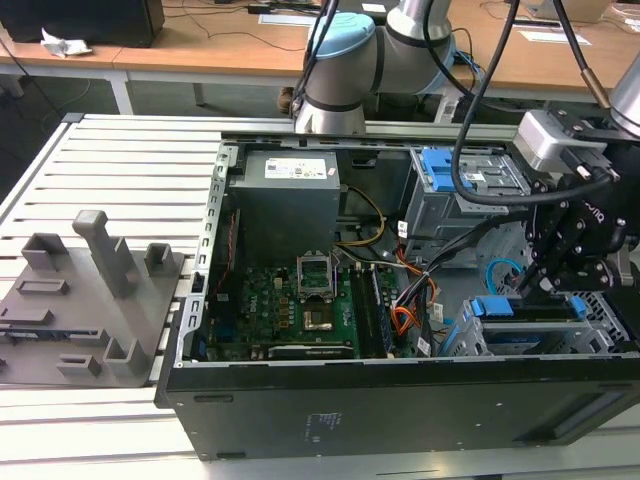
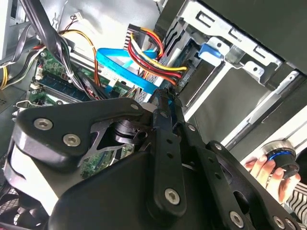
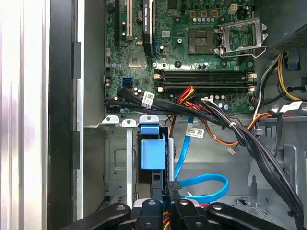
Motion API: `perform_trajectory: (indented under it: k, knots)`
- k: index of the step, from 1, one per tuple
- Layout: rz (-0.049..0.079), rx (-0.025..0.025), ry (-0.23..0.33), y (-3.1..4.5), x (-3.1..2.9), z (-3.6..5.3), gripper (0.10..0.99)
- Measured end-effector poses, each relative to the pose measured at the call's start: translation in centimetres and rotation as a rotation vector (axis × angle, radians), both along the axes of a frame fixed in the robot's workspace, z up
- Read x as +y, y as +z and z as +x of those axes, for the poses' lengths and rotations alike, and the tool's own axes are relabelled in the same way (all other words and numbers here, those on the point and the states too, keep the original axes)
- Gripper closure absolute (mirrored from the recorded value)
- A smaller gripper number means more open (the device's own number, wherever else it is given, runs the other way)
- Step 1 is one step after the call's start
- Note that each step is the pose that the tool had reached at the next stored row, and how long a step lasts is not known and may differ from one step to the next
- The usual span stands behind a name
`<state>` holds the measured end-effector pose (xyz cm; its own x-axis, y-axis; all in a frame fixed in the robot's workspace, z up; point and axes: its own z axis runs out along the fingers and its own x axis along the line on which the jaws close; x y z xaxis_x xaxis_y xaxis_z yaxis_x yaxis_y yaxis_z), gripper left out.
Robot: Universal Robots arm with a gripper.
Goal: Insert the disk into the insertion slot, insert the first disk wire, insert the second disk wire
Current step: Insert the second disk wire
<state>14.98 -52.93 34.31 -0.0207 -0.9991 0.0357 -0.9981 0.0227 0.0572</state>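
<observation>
The disk sits in the insertion slot (image 1: 468,338), a silver perforated cage at the case's near corner on the exterior view's right. Its blue carrier (image 1: 530,308) shows at the cage mouth, and also in both wrist views (image 3: 152,154) (image 2: 211,50). My gripper (image 1: 540,285) hangs just above that carrier. In the first wrist view the gripper (image 3: 168,192) is shut on the black plug (image 3: 174,185) of a looping blue wire (image 3: 211,181), right beside the carrier. In the second wrist view a red, yellow and black wire bundle (image 2: 153,57) ends close to the gripper (image 2: 165,93).
The open case holds a motherboard (image 1: 290,310), a power supply (image 1: 285,195) and a grey bay with a blue latch (image 1: 445,170). Black cable bundles (image 3: 230,124) cross near the cage. A grey fixture plate (image 1: 90,290) lies outside. A person's hand (image 2: 266,167) holds a round knob.
</observation>
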Motion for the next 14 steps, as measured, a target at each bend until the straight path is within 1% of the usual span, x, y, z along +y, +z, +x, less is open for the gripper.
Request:
perform_trajectory:
  k: [2,7,14]
  knots:
    - [0.000,-0.0001,0.000,-0.13,0.00,0.12,0.922]
    - [0.000,-0.0004,0.000,-0.22,-0.13,0.05,0.922]
    - [0.001,-0.0002,0.000,-0.71,-0.17,-0.01,0.922]
